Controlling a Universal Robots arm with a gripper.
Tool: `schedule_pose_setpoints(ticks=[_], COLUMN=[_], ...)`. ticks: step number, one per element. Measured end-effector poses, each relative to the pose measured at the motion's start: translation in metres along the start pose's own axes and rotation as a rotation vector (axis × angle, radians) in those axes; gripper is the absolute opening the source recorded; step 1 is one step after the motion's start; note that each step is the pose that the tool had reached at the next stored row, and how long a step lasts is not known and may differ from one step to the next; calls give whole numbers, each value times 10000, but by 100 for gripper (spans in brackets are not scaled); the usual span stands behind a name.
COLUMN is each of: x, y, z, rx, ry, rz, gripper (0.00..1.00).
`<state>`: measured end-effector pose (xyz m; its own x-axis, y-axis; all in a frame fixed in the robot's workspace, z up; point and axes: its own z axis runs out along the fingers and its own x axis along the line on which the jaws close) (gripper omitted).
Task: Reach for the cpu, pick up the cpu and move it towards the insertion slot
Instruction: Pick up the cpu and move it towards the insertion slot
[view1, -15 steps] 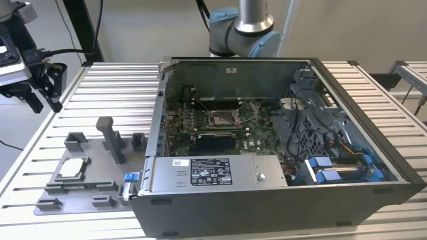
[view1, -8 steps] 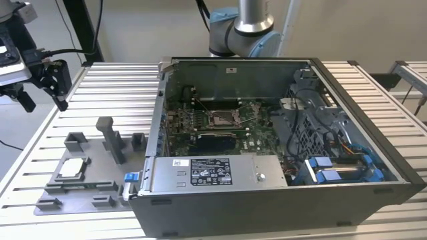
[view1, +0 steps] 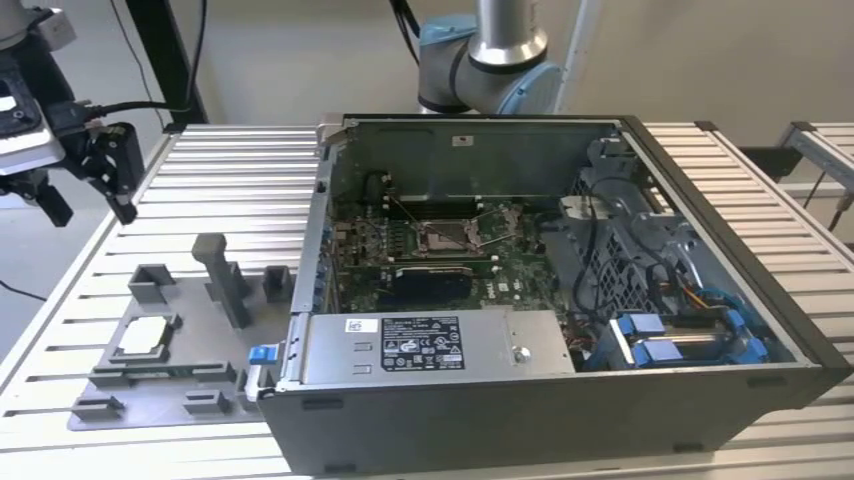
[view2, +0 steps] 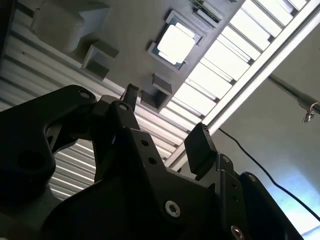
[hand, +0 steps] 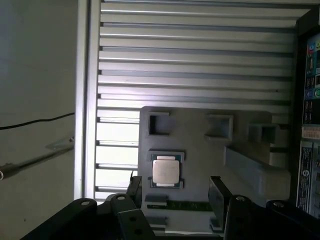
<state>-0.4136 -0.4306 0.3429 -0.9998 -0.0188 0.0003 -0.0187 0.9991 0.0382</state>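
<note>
One ribbed metal surface (view1: 240, 160) was seen in the exterior view. It carried one open computer case (view1: 534, 420) and one grey fixture plate (view1: 174, 385), which lay beside the case toward the surface's edge on the exterior view's left. One arm (view1: 487, 55) was mounted behind the case's far wall. One green board (view1: 350, 280) was laid flat inside the case. One insertion slot (view1: 445, 237), silver-framed with a dark centre, was set near the board's middle. The case's interior was shown by the exterior view, while the plate was shown from above in both wrist views.

One gripper (view1: 94, 215) was held high near the surface's edge on the exterior view's left, well apart from the case. In both wrist views the two jaws were spread wide, with nothing gripped.

Three small hollow blocks (hand: 159, 124) were counted along one plate edge in the first wrist view, with one long block (hand: 255, 170) beside them. One cpu (view1: 144, 338) was lying untouched in a square recess of the plate. It was framed beyond the open jaws in the first wrist view (hand: 166, 171) and the second wrist view (view2: 175, 44).
</note>
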Motion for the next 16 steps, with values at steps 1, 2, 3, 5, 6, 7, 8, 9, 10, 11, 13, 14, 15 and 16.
schedule_pose_setpoints(ticks=[1, 2, 3, 5, 6, 7, 8, 9, 10, 11, 13, 14, 15, 16], x=[1, 3, 5, 13, 19, 25, 33, 39, 44, 47, 51, 53, 54, 54], y=[-1, -1, -1, -1, -2, -2, -2, -3, -3, -4, -4, -4, -5, -5], z=[10, 21, 31, 54, 65, 78, 92, 103, 114, 123, 138, 145, 156, 166], rx=[0, 0, 0, 1, 3, 3, 3, 4, 3, 3, 4, 4, 8, 24], ry=[-2, -5, -10, -42, -73, -116, -164, -202, -231, -243, -243, -243, -243, -240], rz=[0, 0, 1, -1, -2, -4, -6, -7, -8, -9, -10, -8, -9, -9], gripper=[100, 100, 100, 100, 100, 100, 100, 100, 100, 100, 100, 100, 100, 100])
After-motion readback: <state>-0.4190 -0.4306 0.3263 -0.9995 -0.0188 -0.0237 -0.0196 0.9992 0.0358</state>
